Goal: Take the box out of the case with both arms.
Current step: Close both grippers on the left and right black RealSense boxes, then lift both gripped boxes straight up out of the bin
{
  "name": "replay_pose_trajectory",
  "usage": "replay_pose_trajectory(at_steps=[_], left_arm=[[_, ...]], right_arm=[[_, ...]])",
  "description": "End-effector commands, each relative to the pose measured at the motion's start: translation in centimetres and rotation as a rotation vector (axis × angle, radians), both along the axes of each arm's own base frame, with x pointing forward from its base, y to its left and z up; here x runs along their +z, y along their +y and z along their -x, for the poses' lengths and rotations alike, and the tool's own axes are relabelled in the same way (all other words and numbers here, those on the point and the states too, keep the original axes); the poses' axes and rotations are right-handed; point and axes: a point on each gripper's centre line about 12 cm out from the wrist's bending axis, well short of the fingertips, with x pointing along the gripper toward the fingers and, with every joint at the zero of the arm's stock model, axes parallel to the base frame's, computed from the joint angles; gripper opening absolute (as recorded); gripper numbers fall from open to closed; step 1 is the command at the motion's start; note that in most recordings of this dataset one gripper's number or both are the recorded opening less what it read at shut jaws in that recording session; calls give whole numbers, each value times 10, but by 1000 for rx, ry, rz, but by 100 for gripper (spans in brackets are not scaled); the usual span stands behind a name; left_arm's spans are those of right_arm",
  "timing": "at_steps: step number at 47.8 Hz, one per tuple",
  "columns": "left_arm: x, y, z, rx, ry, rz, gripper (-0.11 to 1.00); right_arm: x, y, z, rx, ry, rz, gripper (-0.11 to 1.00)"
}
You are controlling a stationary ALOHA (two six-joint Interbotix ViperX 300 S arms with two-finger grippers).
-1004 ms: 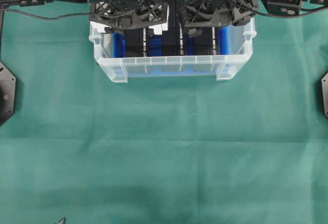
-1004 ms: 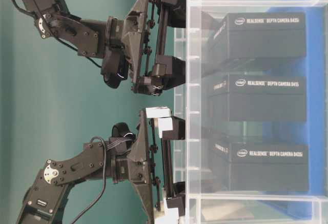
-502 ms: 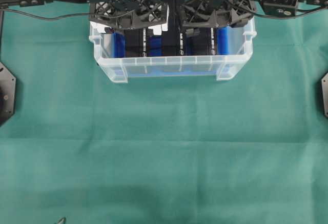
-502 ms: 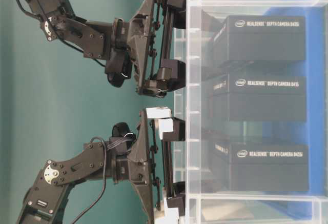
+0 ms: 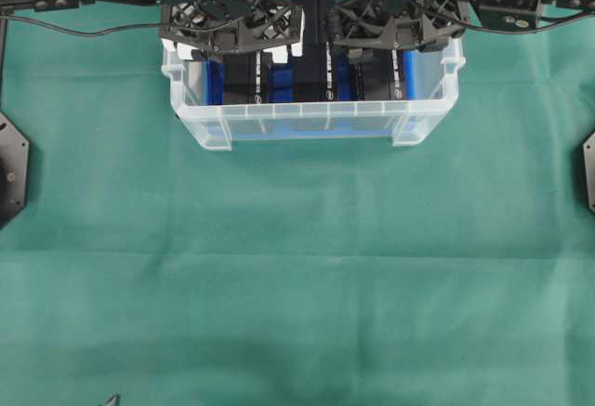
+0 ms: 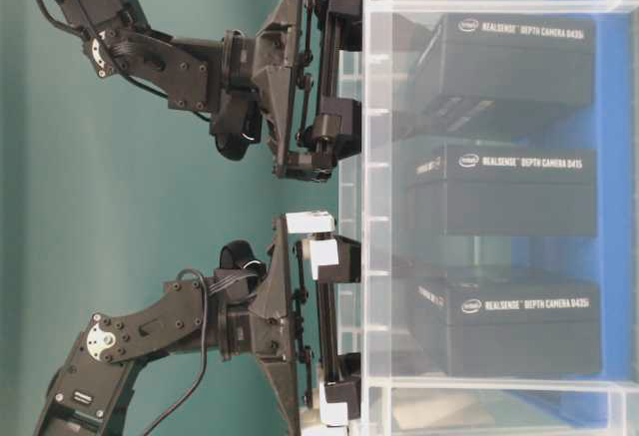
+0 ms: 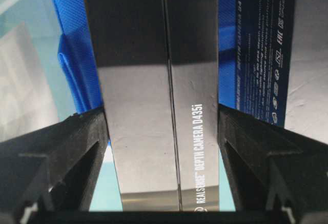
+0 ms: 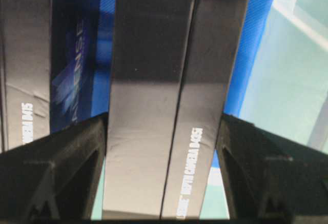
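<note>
Standing on edge in the clear case [image 5: 311, 125], three black camera boxes sit side by side on its blue lining. In the left wrist view the left gripper [image 7: 163, 131] has its fingers [image 7: 77, 147] pressed against both sides of the left box [image 7: 159, 90], clamped on it. In the right wrist view the right gripper [image 8: 163, 137] likewise squeezes the right box [image 8: 169, 96], both fingers [image 8: 251, 157] touching its sides. Between them the middle box [image 6: 499, 192] stands ungripped. The case rests at the far edge of the green table [image 5: 297, 276].
</note>
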Motion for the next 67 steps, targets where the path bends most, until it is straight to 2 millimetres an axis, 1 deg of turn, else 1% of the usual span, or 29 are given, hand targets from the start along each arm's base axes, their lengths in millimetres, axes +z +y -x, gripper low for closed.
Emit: replay_pose_trajectory(at_steps=[1, 14, 21, 25, 34, 38, 50, 54, 67], left_arm=[[7, -1, 2, 4, -13, -1, 63], [11, -3, 1, 0, -23, -4, 63], [18, -4, 0, -4, -39, -9, 63], [26, -7, -2, -8, -52, -10, 63], [45, -10, -1, -15, -33, -4, 63], [55, -10, -2, -16, -41, -7, 63], [94, -6, -3, -10, -85, -22, 63], [108, -7, -2, -18, -91, -27, 63], [164, -6, 10, -37, -87, -34, 63]], right_arm=[[2, -2, 2, -5, -3, 6, 65], [5, -3, 0, -8, -13, 9, 65], [9, -4, -2, -17, -21, 11, 65], [16, -4, -3, -19, -28, 13, 65], [39, -9, -4, -14, -20, 45, 65], [50, -11, -3, -12, -11, 61, 65], [90, -16, -2, -14, -36, 122, 65], [101, -16, -1, -15, -41, 126, 65], [142, -14, 8, -20, -47, 138, 65]])
